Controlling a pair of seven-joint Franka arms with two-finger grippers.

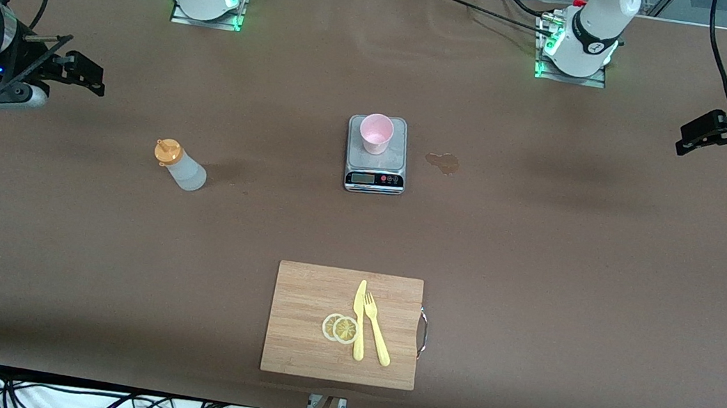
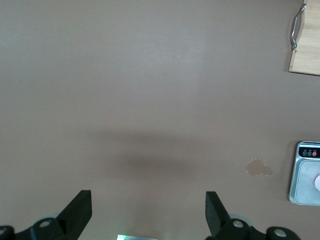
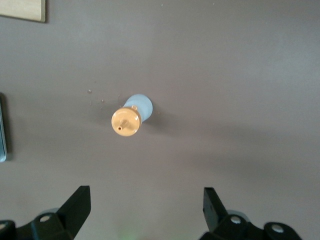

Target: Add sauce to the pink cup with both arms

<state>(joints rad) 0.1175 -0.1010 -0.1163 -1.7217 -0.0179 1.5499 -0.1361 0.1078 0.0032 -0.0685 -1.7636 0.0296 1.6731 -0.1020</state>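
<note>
Pink cup (image 1: pixel 376 133) sits on your scale (image 1: pixel 375 163), sauce bottle (image 1: pixel 179 166) upright toward the right arm's end; both grippers, right (image 1: pixel 90 78) and left (image 1: pixel 694 135), hover with jaws wide and empty, so the stage can't be judged.

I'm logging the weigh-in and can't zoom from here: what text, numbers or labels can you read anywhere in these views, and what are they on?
No text reads clearly in any view.
Scale display: a grey strip, digits too small to read.
Scale buttons, beside the display: tiny marks, unreadable.
Sauce bottle: no label visible.
Pink cup: plain.
Arm bases: each has a small round dark mark, too blurred to read.
</note>
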